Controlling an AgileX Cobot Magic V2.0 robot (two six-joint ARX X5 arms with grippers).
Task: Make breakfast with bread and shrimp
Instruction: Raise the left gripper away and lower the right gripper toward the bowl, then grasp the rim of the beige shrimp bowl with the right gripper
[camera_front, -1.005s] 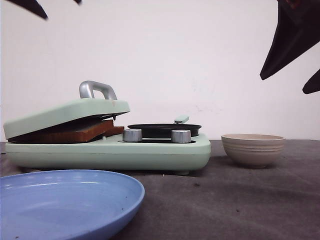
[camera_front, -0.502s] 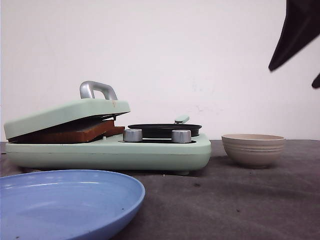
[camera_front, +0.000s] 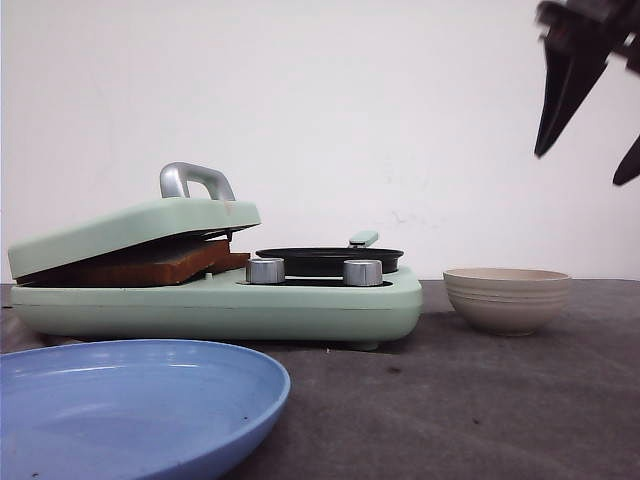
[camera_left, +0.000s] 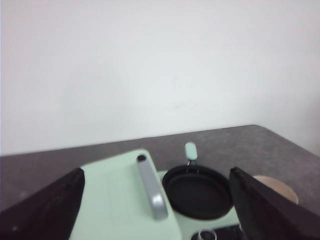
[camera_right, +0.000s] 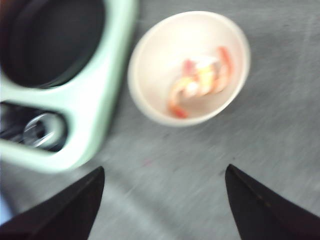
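Observation:
The bread (camera_front: 150, 265) lies as browned slices in the mint-green sandwich maker (camera_front: 300, 305), under its lowered lid (camera_front: 130, 228). The shrimp (camera_right: 200, 82), pinkish-orange, lie in the ribbed beige bowl (camera_right: 189, 67), which stands right of the maker in the front view (camera_front: 506, 298). My right gripper (camera_front: 590, 150) is open and empty, high above the bowl; in the right wrist view (camera_right: 165, 167) it hangs over bare table beside the bowl. My left gripper (camera_left: 156, 170) is open and empty, above the lid's metal handle (camera_left: 150, 187); it is out of the front view.
A black pan (camera_front: 328, 260) sits on the maker's right half behind two metal knobs (camera_front: 362, 272). A blue plate (camera_front: 130, 400) lies at the front left. The table (camera_front: 480, 400) is dark grey, with a white wall behind.
My right gripper has swung at the upper right and now points its fingers down above the bowl. The left gripper's tip has left the top left of the front view.

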